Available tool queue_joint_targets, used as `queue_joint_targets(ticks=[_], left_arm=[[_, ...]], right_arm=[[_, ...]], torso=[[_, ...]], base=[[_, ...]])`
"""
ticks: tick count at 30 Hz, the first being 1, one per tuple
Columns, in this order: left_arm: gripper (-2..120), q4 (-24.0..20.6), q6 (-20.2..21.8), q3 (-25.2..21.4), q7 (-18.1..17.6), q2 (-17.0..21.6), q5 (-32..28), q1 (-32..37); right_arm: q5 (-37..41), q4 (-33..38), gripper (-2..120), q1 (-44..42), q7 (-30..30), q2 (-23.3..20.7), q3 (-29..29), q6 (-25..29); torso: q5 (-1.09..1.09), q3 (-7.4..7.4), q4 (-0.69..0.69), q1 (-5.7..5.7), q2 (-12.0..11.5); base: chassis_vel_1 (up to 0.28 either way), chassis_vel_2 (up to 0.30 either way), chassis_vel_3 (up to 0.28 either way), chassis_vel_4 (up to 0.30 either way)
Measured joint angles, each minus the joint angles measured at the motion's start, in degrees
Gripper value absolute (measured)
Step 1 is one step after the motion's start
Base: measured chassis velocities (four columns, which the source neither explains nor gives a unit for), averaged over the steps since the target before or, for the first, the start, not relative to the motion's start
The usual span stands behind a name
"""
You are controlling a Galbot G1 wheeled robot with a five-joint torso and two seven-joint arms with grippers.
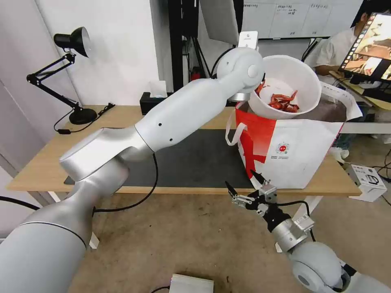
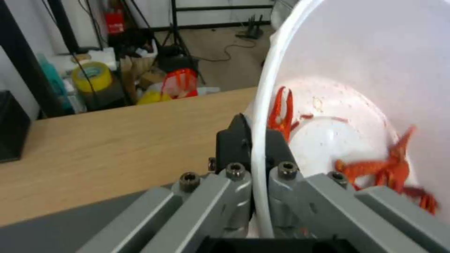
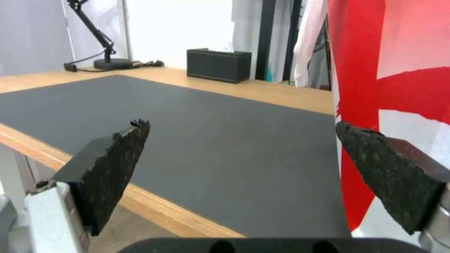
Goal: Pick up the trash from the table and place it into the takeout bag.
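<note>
Your right hand (image 1: 247, 188) hangs open in front of the bench (image 1: 40, 162) edge; your left hand (image 2: 255, 154) pinches the white round bowl of red shells (image 1: 285, 87) by its rim, tilted directly over the white-and-red takeout bag (image 1: 293, 150).

Office or lab, wooden desk (image 1: 45, 171), desk lamp (image 1: 69, 73), monitor (image 1: 372, 49), wall whiteboard (image 1: 301, 18)

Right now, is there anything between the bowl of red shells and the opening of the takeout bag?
Nothing visible is in the way. The left gripper pinches the rim of the white bowl, tilted directly above the open mouth of the takeout bag. The right gripper waits open, low in front of the table.
</note>
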Motion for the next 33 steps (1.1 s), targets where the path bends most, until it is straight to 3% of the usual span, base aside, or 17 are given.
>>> queue_joint_targets(ticks=[5, 10, 30, 33], left_arm=[[0, -2.49, -0.37, 2.26, 3.10, 1.84, 5.70, 1.35], [0, -3.50, -0.74, 3.04, 4.37, 2.89, 7.17, 1.48], [0, -9.89, 6.12, 5.03, 6.60, 6.46, 2.67, 2.16], [7, -10.53, 6.54, 5.12, 6.74, 6.74, 2.14, 2.16]], right_arm=[[0.00, 0.00, 100, 0.00, 0.00, 0.00, 0.00, 0.00], [0.00, 0.00, 100, 0.00, 0.00, 0.00, 0.00, 0.00], [0.00, 0.00, 100, 0.00, 0.00, 0.00, 0.00, 0.00], [0.00, 0.00, 100, 0.00, 0.00, 0.00, 0.00, 0.00]], torso=[[-0.01, 0.00, 0.00, 0.00, 0.00], [0.00, 0.00, 0.00, 0.00, 0.00], [0.00, 0.00, 0.00, 0.00, 0.00], [-0.01, 0.00, 0.00, 0.00, 0.00]], base=[[0.000, 0.000, 0.000, 0.000], [0.000, 0.000, 0.000, 0.000], [0.000, 0.000, 0.000, 0.000], [0.000, 0.000, 0.000, 0.000]])
